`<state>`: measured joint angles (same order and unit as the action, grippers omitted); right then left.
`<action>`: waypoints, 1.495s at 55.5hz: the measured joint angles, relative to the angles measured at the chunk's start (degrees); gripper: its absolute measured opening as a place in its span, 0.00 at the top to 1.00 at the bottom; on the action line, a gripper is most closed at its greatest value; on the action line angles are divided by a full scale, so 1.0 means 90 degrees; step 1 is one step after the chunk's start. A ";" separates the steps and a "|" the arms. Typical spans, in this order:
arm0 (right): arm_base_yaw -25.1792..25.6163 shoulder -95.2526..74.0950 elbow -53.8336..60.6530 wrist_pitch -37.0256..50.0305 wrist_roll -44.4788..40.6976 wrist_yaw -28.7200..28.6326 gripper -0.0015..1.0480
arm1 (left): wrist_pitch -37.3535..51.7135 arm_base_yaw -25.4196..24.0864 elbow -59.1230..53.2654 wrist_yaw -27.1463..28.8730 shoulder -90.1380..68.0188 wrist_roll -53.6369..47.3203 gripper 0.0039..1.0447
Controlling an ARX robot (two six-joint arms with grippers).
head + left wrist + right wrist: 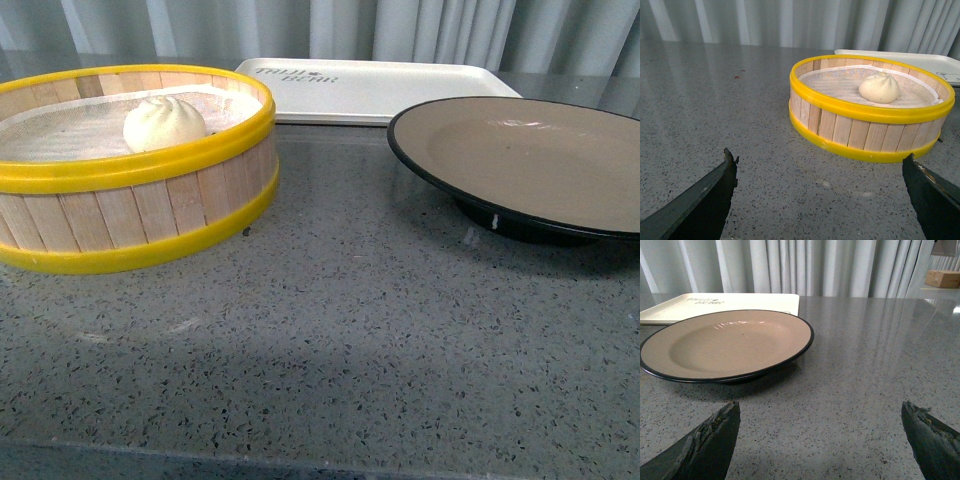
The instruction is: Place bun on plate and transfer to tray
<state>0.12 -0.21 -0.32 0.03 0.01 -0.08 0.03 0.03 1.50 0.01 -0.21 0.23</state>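
Left hand (819,155) spread, speckled grey counter (715,100), curtains (790,20)

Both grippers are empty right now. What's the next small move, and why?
Probably bring the left gripper forward and up over the steamer basket rim toward the bun. Its jaws stand open and empty, the bun sits inside the basket ahead of it, and the plate holds nothing yet.

1. Counter (340,340) bare from 4 to 8 o'clock; open lane between basket (130,215) and plate (520,160) runs up to 12.
2. Basket at 10: high wall rings bun (164,123), top open.
3. Plate at 2: low rim, top open.
4. Tray (380,90) at 12, behind both, surface bare.
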 joint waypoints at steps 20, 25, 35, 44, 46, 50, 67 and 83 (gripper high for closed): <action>0.0000 0.0000 0.0000 0.0000 0.0000 0.0000 0.08 | 0.0000 0.0000 0.0000 0.0000 0.0000 0.0000 0.06; 0.0000 0.0000 0.0000 0.0000 0.0000 0.0000 0.08 | 0.0000 0.0000 0.0000 0.0000 0.0000 0.0000 0.06; 0.0000 0.0000 0.0000 0.0000 0.0000 0.0000 0.08 | 0.0000 0.0000 0.0000 0.0000 0.0000 0.0000 0.06; 0.0000 0.0000 0.0000 0.0000 0.0000 0.0000 0.08 | 0.0000 0.0000 0.0000 0.0000 0.0000 0.0000 0.06; 0.0000 0.0000 0.0000 0.0000 0.0000 0.0002 0.08 | 0.0000 0.0000 0.0000 0.0000 0.0000 0.0000 0.06; 0.0000 0.0000 0.0000 0.0000 0.0000 0.0000 0.08 | 0.0000 0.0000 0.0000 0.0000 0.0000 0.0000 0.06; -0.0002 0.0000 0.0000 0.0000 0.0000 0.0002 0.08 | -0.2057 -0.1331 0.1770 -0.1401 -0.2475 0.0206 0.06; -0.0002 0.0000 0.0000 0.0000 0.0000 0.0000 0.08 | -0.0075 0.0848 0.3820 -0.0063 -0.5557 0.0454 0.06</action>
<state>0.10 -0.21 -0.32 0.03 0.01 -0.08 -0.64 7.66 35.88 -0.56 -50.22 4.32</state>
